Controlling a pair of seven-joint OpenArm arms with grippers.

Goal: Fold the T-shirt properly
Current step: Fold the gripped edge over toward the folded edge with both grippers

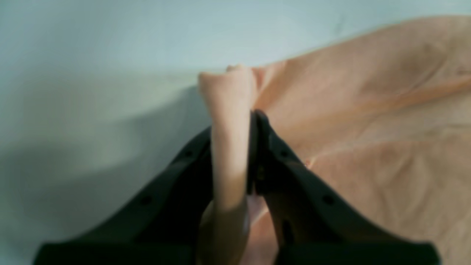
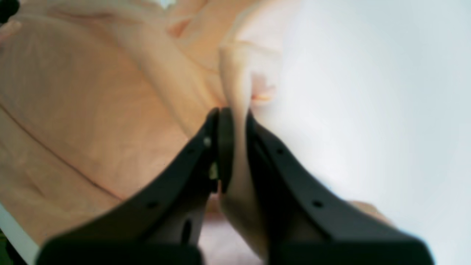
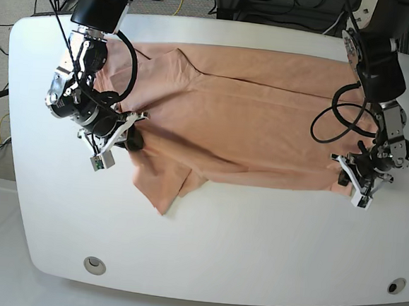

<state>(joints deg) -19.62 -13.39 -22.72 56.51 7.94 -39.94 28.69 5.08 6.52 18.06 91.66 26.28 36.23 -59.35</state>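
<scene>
Both end effectors grip the T-shirt (image 3: 249, 121), which lies spread across the far half of the white desk (image 3: 218, 246). Left end effector (image 1: 254, 114) is clamped on a pinched fold at one edge of the cloth; right end effector (image 2: 233, 112) is clamped on the opposite edge.

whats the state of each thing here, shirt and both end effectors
T-shirt: spread across the table, partly folded, wrinkled, one sleeve sticking out toward the near edge, pinched at both ends.
Left end effector: shut on a bunched fold of the shirt's edge.
Right end effector: shut on a fold of the shirt's edge.
</scene>
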